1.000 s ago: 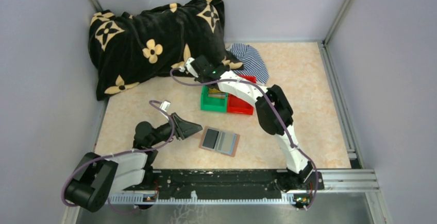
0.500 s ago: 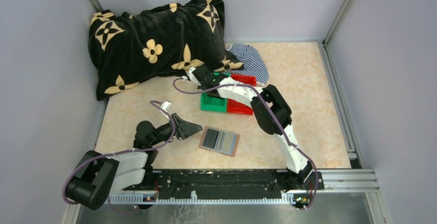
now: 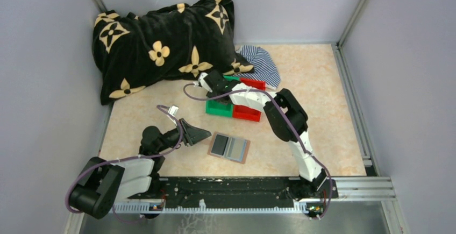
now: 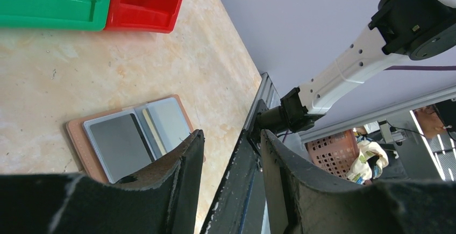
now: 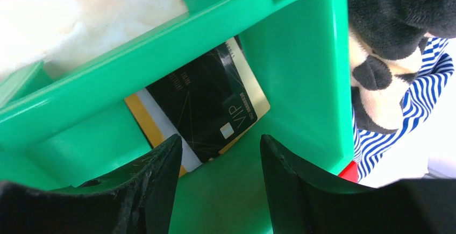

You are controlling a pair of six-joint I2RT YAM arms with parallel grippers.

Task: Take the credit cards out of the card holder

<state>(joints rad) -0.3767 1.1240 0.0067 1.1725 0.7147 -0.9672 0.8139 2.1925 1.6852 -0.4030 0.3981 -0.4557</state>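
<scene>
1. Right gripper (image 5: 220, 191): black fingers spread with nothing between them, reaching down inside the green plastic bin (image 5: 301, 56).
2. Your credit cards are in that bin: a black-faced card with a gold edge and "VIP" print (image 5: 207, 113) lies on a gold-tan card (image 5: 141, 117). A white corner shows under both.
3. Left gripper (image 4: 228, 180): jaws apart and empty, well above the beige marbled table (image 3: 322, 83), near the left side of the flat brown leather-like card holder (image 3: 229, 147) and not touching it.
4. You'll see the card holder lying open and flat, nearer the arm bases than the bins. A dark grey card (image 4: 118, 145) sits in its left half and a lighter silvery-grey panel (image 4: 169, 121) in the right, with a thin tan strip between. I can't tell whether that right panel is a card or a pocket.
5. Red plastic bin (image 3: 247, 113) touches the green one on its right.
6. Black plush blanket with tan flowers (image 3: 161, 35) and blue-and-white striped cloth (image 3: 261, 62) lie behind the bins.
</scene>
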